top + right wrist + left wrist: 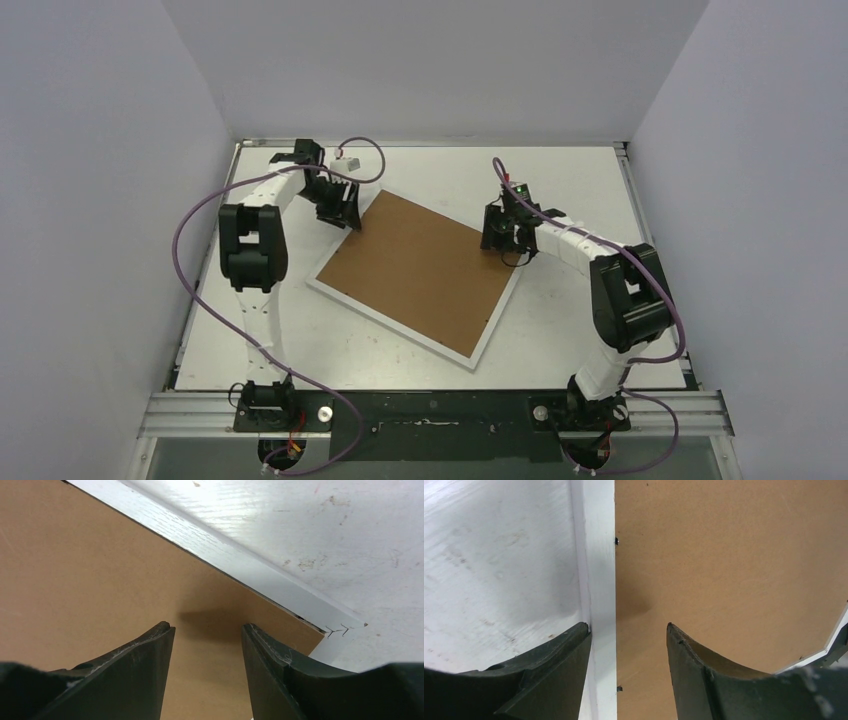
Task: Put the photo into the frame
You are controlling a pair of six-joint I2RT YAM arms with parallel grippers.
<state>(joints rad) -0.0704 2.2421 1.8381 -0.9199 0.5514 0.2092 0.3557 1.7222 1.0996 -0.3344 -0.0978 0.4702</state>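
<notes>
Obs.: the frame (390, 321) lies face down in the middle of the table (580, 180), turned diamond-wise, with its brown backing board (415, 265) uppermost. The photo shows in no view, and I cannot tell whether it sits under the board. The left gripper (345, 212) stands at the frame's upper-left corner and the right gripper (505, 240) at its right corner. Both have their jaws apart with nothing clamped between them. Handling, my estimate: the frame looks stiff and light, but it lies flat with a thin edge, so there is little to pinch from above. The white rim at a corner seems the best hold. The board probably needs prying at its edge. A thin print would crease easily, so it should be taken by its margins. The overhead view alone gives the whole layout and both arms. The left wrist view shows the left gripper (629, 627) straddling the seam, one finger over the rim and the other over the board, and two small dark tabs (616, 541) along that seam. The right wrist view shows the right gripper (207, 626) wholly over the board near the lower right, beside fine staple marks (336, 629) on the rim's corner.
</notes>
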